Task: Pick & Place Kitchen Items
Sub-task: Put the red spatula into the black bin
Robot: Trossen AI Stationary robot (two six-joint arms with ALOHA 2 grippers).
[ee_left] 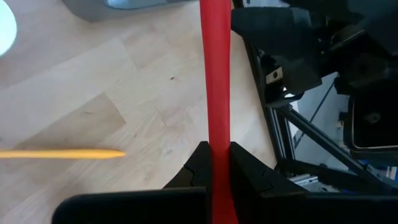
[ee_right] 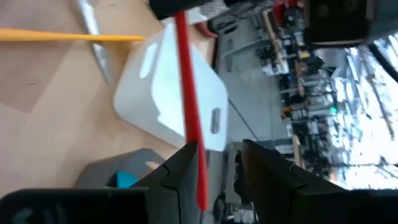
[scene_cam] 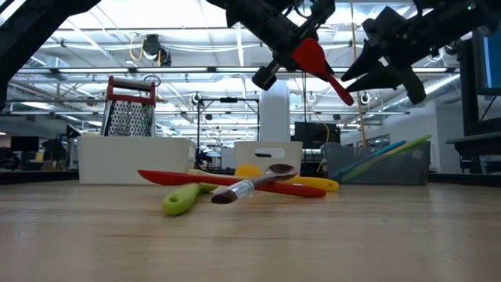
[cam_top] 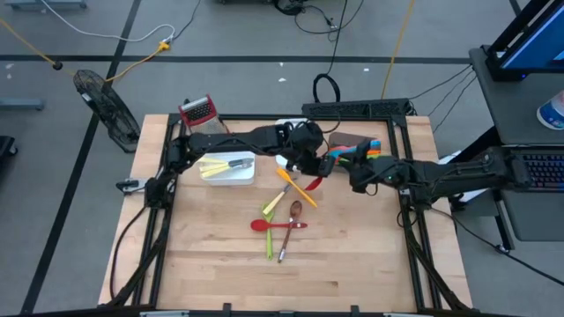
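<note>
While the left end effector [ee_left: 214, 163] is clamped on the red spatula [scene_cam: 319, 64], holding it in the air above the bench [cam_top: 211, 255], the step looks like a handover. The right end effector [ee_right: 217, 163], fingers apart, has the handle between them. Next it should close before the left lets go. Other utensils [cam_top: 282, 220] lie mid-bench.

The left arm is reaching from the left edge of the high view across to the middle, its left gripper [cam_top: 310, 164] hanging above the table with the fingers [ee_left: 199, 163] pinching a red spatula [ee_left: 214, 87]. The right arm is stretching in from the right, its right gripper [cam_top: 359, 176] hovering just beside, fingers [ee_right: 180, 163] spread apart around the red handle.
</note>
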